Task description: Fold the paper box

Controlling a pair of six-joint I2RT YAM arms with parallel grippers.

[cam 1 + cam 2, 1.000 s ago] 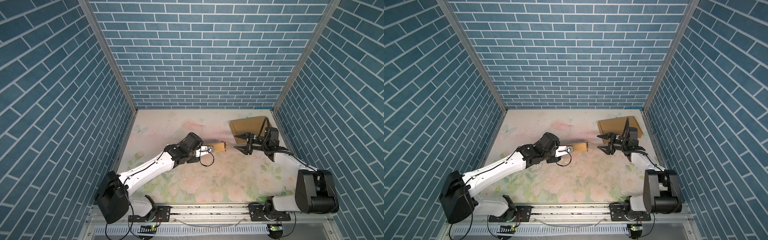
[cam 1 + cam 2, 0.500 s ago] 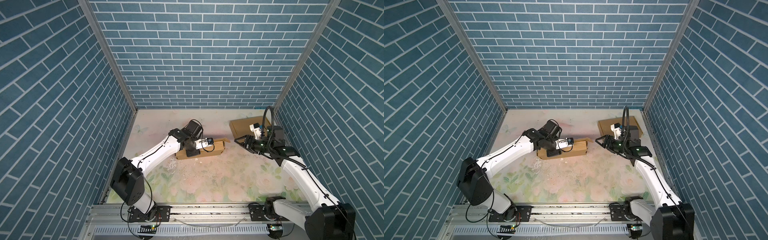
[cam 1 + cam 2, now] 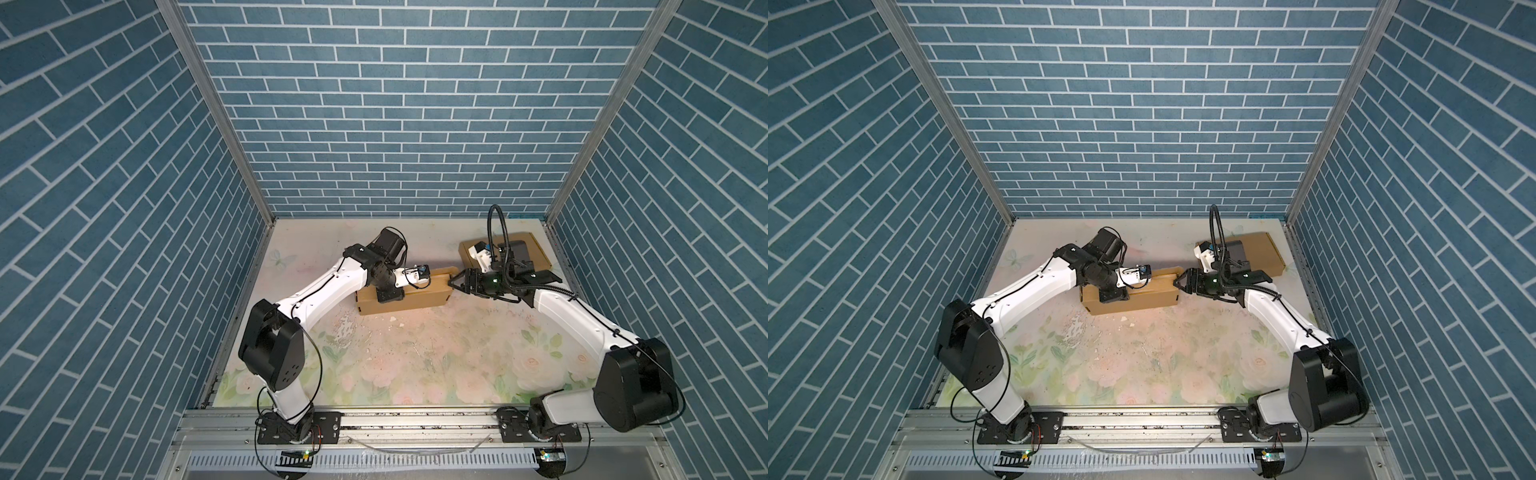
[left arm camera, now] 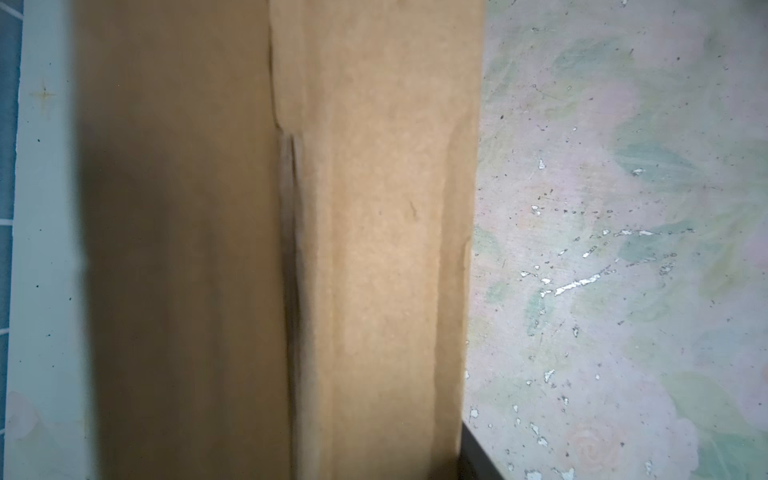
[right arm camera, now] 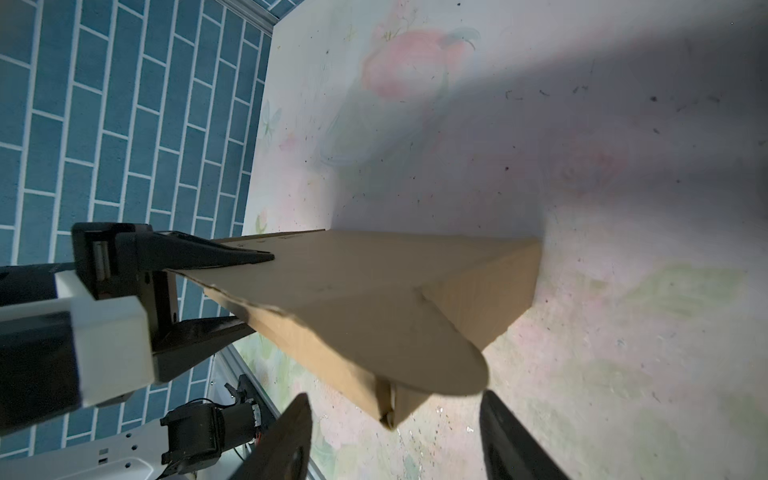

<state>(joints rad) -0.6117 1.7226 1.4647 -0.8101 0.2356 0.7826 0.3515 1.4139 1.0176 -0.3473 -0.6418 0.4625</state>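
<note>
Around the workspace on three sides stand blue brick-patterned walls, joined by pale metal corner posts. Below them the tabletop is printed with faded pink roses and green leaves. Its coating is scuffed and flaked to white chips left of the middle. Along the near edge runs a metal rail that carries both arm bases.

At the far right corner lies a flat cardboard sheet, partly hidden by the right arm's wrist. The paper box, brown and long, lies on the tabletop behind centre, lengthwise across both top views.

The left gripper clamps the box left of its middle. One finger lies on the top face and the other sits beneath the panel. The right gripper stands spread and empty at the box's right end, just short of the rounded end flap.
</note>
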